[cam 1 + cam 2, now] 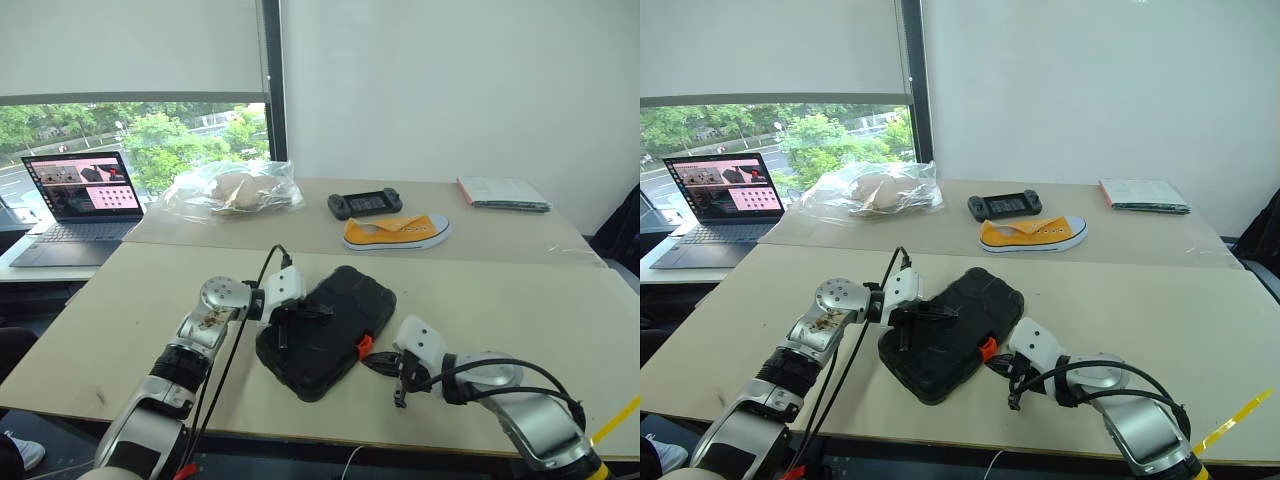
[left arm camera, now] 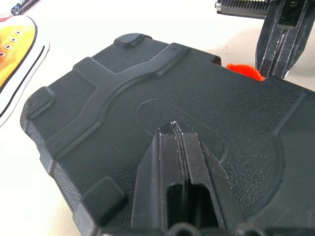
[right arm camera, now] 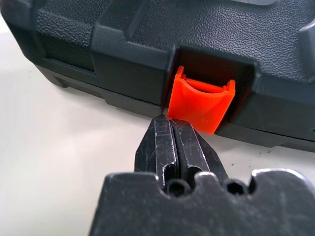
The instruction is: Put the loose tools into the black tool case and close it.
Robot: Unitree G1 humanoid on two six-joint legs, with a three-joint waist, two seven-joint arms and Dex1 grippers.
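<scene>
Right wrist view: case lid down, orange latch (image 3: 201,104) not snapped.
Your right gripper (image 3: 172,129), jaws pinched empty, noses the latch; left gripper (image 2: 175,133), also pinched empty, presses the tool case (image 1: 325,330) at table centre. Push off-centre and it skids toward 9 o'clock.

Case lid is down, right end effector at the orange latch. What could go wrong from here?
1. The right end effector is shut, its tip at the lower corner of the orange latch, off centre. A push may slide off, leaving the latch sticking out unfastened.
2. The black tool case lies near the table's front edge; a push on the latch could skid it. The left end effector, shut on top of the lid, is all that seems to be holding it.
</scene>
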